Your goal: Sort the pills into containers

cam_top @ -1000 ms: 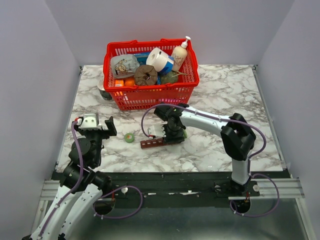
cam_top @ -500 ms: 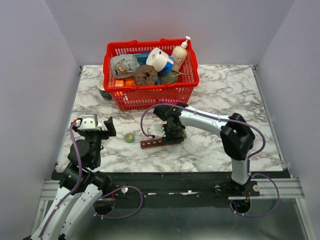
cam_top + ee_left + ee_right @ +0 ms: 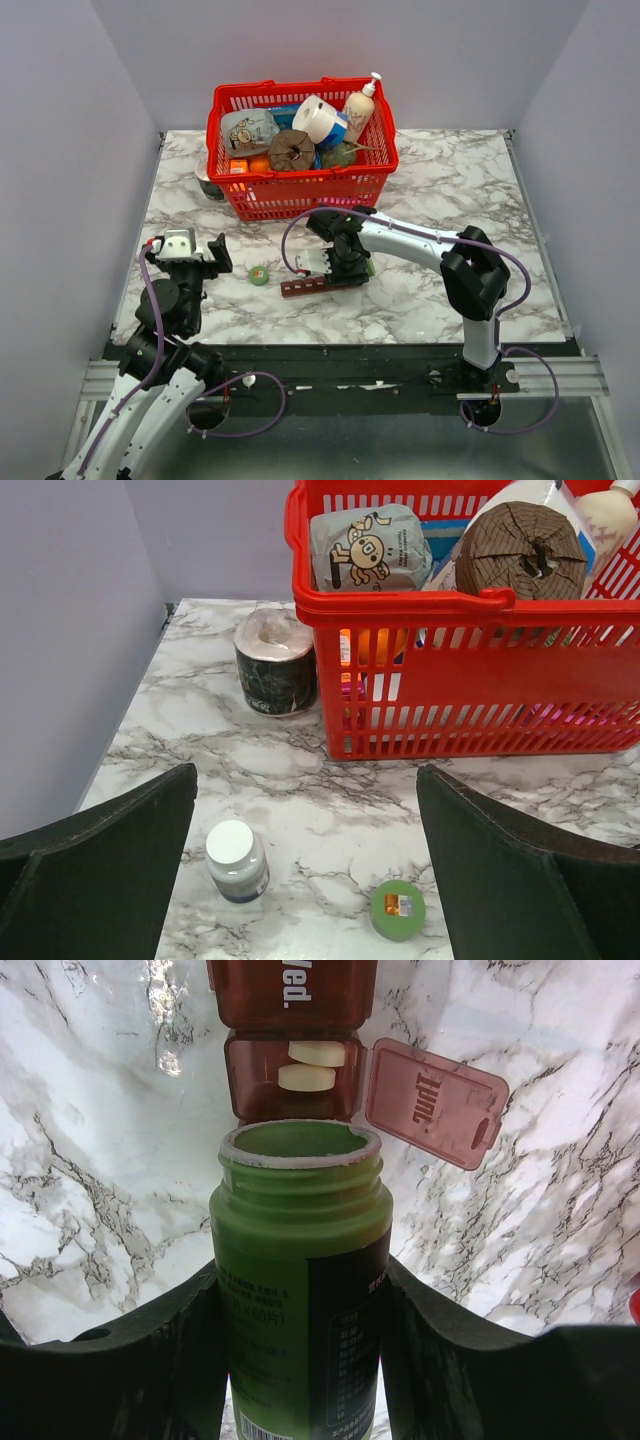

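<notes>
Right fingers (image 3: 110, 1360) pinch a green bottle (image 3: 300, 1260) by its sides, its cap off and its open mouth turned toward the pill organizer (image 3: 290, 1020). That dark red strip lies on the marble surface (image 3: 440, 180) near the middle, well in front of the red basket (image 3: 300, 150). From above, the organizer's (image 3: 308, 286) long axis runs left to right, with the right end a little farther back and tucked under the right fingers. In the right wrist view the strip points straight away from the bottle and runs out of the top of the picture. Its end compartment, just beyond the bottle's mouth, stands open with two pale oblong pills (image 3: 306, 1078) inside. Its clear red lid (image 3: 432, 1100) is flipped flat out to the side, and the next lid along, marked "Wed.", is closed. I cannot tell whether the bottle's rim touches the organizer. Left fingers (image 3: 100, 880) are spread wide with nothing between them, held over the left near part of the surface. Under them sit a small bottle with a white cap (image 3: 236, 858) and a loose green cap (image 3: 398, 910), with a dark roll (image 3: 275, 660) farther back beside the basket. Against the picture a second ago hardly anything differs: organizer, green cap and basket lie where they did, and the right arm's elbow has not moved.
</notes>
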{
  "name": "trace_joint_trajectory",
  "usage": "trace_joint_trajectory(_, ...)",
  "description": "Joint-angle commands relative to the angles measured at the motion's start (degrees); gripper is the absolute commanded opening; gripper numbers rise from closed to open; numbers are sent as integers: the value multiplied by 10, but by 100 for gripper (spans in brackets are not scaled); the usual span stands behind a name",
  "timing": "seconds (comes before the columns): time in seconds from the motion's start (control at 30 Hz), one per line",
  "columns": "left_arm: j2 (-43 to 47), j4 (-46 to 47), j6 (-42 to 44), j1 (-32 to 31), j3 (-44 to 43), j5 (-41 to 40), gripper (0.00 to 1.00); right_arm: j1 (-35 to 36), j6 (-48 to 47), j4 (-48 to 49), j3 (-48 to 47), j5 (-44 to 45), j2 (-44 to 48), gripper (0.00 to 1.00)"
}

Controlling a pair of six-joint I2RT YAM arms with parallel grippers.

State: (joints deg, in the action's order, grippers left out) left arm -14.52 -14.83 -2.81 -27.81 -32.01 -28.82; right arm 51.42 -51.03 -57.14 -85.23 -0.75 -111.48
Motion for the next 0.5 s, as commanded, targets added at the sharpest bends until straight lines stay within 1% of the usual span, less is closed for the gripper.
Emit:
trace_joint_trajectory(0.0, 6, 6, 7, 3, 6, -3, 99, 4, 7, -13, -8, -16, 6, 1)
trace_joint_trajectory(0.33, 0, 0, 0, 3, 4, 3, 99, -21, 16, 45, 32, -86, 66, 1)
trace_joint_trajectory(0.47, -2, -6, -18, 3, -4, 12, 99, -37, 11, 71, 62, -134, 115, 1)
